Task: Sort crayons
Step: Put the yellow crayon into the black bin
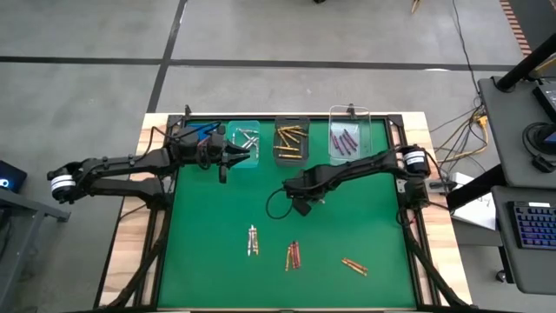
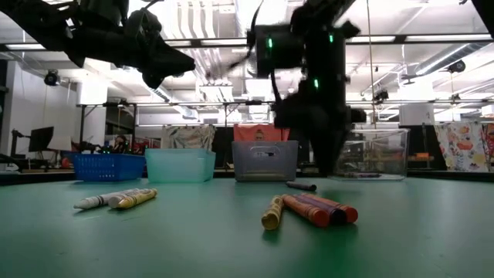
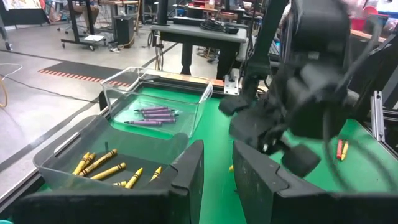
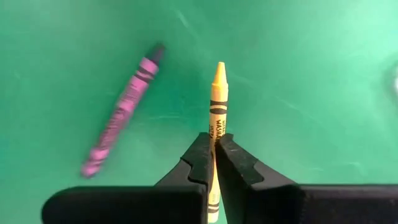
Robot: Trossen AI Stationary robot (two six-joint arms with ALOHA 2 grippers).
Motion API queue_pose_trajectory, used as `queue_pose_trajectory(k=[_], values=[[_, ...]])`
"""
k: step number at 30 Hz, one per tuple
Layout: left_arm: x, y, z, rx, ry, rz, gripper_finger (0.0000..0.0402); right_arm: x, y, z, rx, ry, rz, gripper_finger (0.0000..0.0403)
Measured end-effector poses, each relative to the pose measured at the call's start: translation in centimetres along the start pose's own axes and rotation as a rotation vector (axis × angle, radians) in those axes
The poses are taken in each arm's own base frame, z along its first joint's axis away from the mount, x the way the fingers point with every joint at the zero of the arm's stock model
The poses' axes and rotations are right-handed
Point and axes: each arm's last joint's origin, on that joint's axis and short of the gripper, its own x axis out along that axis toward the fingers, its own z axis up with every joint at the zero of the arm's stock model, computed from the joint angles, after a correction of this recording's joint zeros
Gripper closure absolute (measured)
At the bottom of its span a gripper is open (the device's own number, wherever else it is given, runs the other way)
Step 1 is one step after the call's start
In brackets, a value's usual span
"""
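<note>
Near the table's (image 1: 347,296) middle, the right gripper (image 4: 214,144) is clamped on a gold-orange crayon (image 4: 216,106), probably for the gold bin (image 1: 292,141) at the far edge.

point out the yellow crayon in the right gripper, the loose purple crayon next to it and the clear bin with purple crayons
yellow crayon (image 4: 217,93): right wrist view, upper wrapper.
purple crayon (image 4: 121,118): right wrist view, mid-wrapper.
clear bin (image 3: 118,81): left wrist view, rim.
</note>
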Motion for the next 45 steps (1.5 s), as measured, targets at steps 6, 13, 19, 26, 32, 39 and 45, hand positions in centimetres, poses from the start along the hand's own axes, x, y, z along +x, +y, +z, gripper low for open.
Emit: queue_pose_trajectory(k=[6, 13, 19, 26, 32, 39, 45], values=[[-0.1, 0.0, 0.1, 0.01, -0.008, 0.0, 0.0334, -4.6, -0.6, 0.5, -0.025, -0.02, 0.018, 0.0392], [-0.1, 0.0, 0.2, 0.02, -0.018, -0.001, 0.0334, -9.4, -1.4, 3.1, -0.073, -0.181, 0.069, 0.0392], [-0.4, -0.2, 0.5, 0.024, -0.037, -0.002, 0.0334, -11.2, -4.6, 7.3, -0.074, -0.331, 0.065, 0.0392], [-1.3, -0.4, 1.3, 0.053, -0.085, -0.002, 0.0334, -11.0, -9.5, 12.4, 0.009, -0.482, 0.172, 0.0392], [-1.9, -0.6, 1.8, 0.072, -0.116, 0.022, 0.0334, -8.3, -11.5, 15.0, 0.054, -0.475, 0.205, 0.0392], [-2.2, -0.4, 1.8, 0.089, -0.105, 0.107, 0.0334, -4.3, -11.7, 16.3, 0.055, -0.395, 0.16, 0.0392], [-2.2, -0.4, 1.8, 0.092, -0.104, 0.114, 0.0334, -1.0, -12.4, 17.2, 0.074, -0.328, 0.128, 0.0392]])
